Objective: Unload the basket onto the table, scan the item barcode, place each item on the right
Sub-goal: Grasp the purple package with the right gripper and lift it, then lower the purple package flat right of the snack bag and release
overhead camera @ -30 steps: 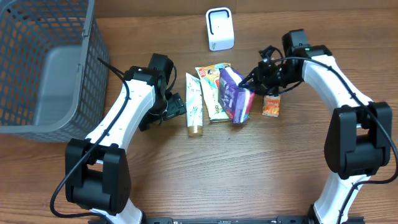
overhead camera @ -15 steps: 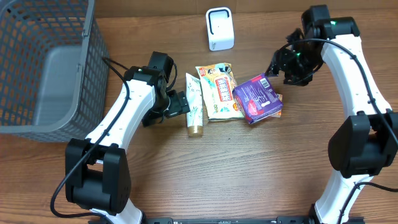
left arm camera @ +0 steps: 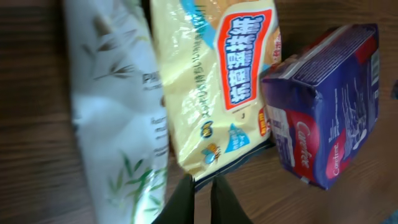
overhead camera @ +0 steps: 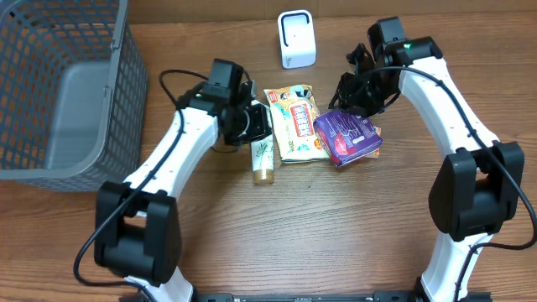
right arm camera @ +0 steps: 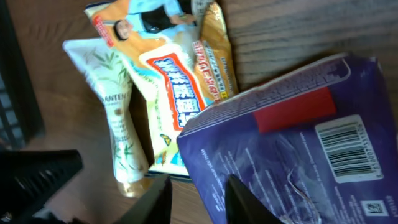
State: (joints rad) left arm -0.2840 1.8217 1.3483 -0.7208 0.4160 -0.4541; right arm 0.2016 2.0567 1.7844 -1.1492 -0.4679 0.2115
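Hanging low over the bench (overhead camera: 336, 226), the left end effector (left arm camera: 201, 182) is clenched, fingers drawn tight with only a sliver between them. Its tips hover above the white tube, just beside the yellow snack packet (left arm camera: 211, 93). The right end effector (right arm camera: 198, 182) stands part open, fingers apart, over one corner of the purple pack (right arm camera: 280, 143), with nothing seen gripped between them. The purple pack lies partly on a small orange packet, on the right of the yellow packet and touching it. The white scanner (overhead camera: 296, 39) stands well apart from it at the far edge. The barcode (right arm camera: 343, 149) faces up on a white patch near one end of the pack, a red rectangle (right arm camera: 295, 109) close by. Its digits are too small to read. Writing: "Carefree" in pale lettering on the pack's side panel, seen from the left wrist. "PANTENE" is partly legible on the tube, among printed green leaf sprigs. The yellow packet carries large white Chinese characters on a red panel and a small cartoon insect lower down. Tube, packet and pack lie side by side in a row, left to right in the overhead view. A grey mesh basket (overhead camera: 126, 75) stands at the far left.
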